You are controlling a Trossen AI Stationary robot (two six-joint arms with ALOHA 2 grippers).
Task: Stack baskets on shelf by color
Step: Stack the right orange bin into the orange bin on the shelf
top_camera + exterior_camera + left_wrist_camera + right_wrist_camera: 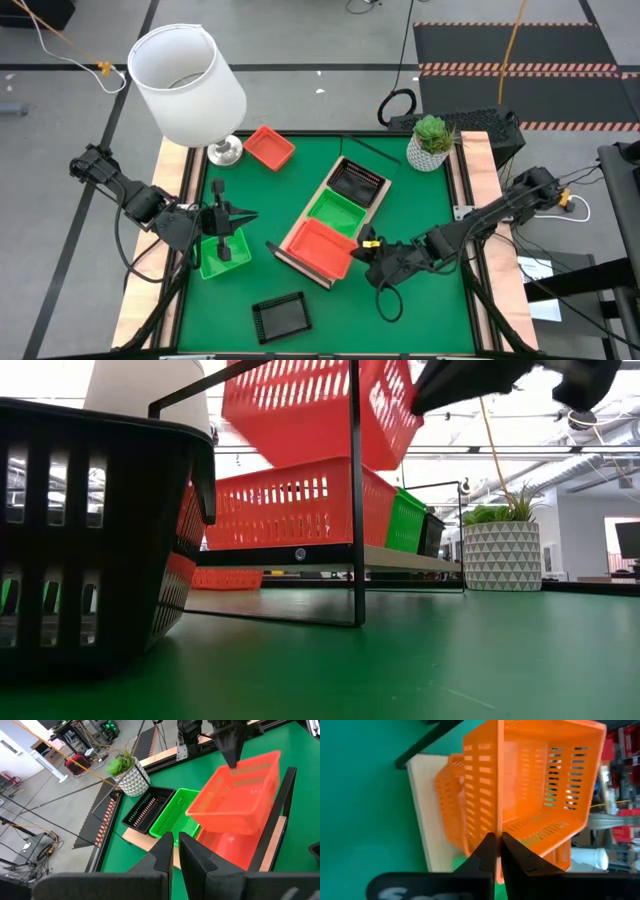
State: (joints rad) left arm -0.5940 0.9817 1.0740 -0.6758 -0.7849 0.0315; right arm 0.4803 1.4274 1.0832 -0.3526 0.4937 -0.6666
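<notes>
The light-wood shelf lies slantwise mid-table and carries a black basket, a green one and an orange-red one in a row. My right gripper is shut on a second orange-red basket, held tilted above the one on the shelf. My left gripper is shut and empty, raised over a loose green basket on the mat. Another orange-red basket sits by the lamp. A black one sits near the table's front edge. My right gripper pinches the orange-red basket's side wall at its rim, one finger inside and one outside. The fingers come slantwise from the right, pointing left and partly down. The basket hangs tilted, lifted clear above the orange-red basket on the shelf.
A white-shaded lamp stands at the far left corner. A potted plant stands at the far right corner. The shelf's dark metal frame rises around the baskets. Bare green mat lies at the near right.
</notes>
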